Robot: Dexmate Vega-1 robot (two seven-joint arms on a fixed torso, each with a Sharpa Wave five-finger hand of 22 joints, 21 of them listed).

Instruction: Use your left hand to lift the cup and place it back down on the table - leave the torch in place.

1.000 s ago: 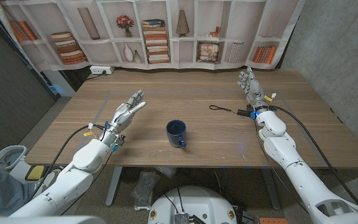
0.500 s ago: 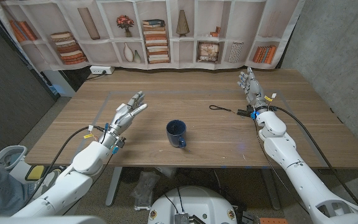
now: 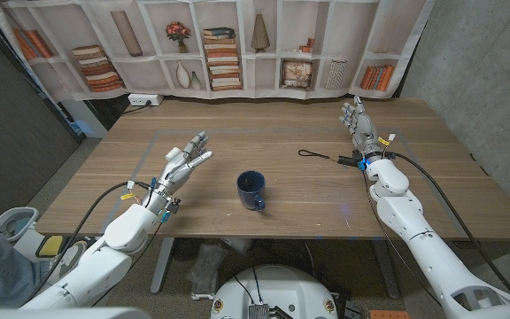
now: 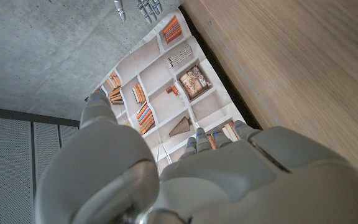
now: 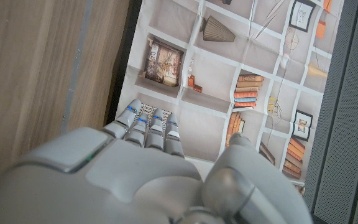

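Observation:
A dark blue cup (image 3: pixel 251 190) stands upright on the wooden table (image 3: pixel 264 133), near its front edge at the middle, handle toward the front. A small black torch (image 3: pixel 347 161) with a thin cord loop lies right of centre, just beside my right wrist. My left hand (image 3: pixel 182 160) hovers left of the cup, fingers spread and holding nothing, a hand's width or more from the cup. My right hand (image 3: pixel 358 121) stands at the right side, fingers extended, holding nothing. The left hand's palm side fills the left wrist view; the right hand's palm side shows in the right wrist view.
A printed bookshelf backdrop (image 3: pixel 211 44) hangs behind the table's far edge. A white power strip (image 3: pixel 142 100) sits at the far left corner. Grey concrete wall stands to the right.
My left hand has drifted slightly toward the front and right, nearer the cup. The cup, torch and right hand stay where they were.

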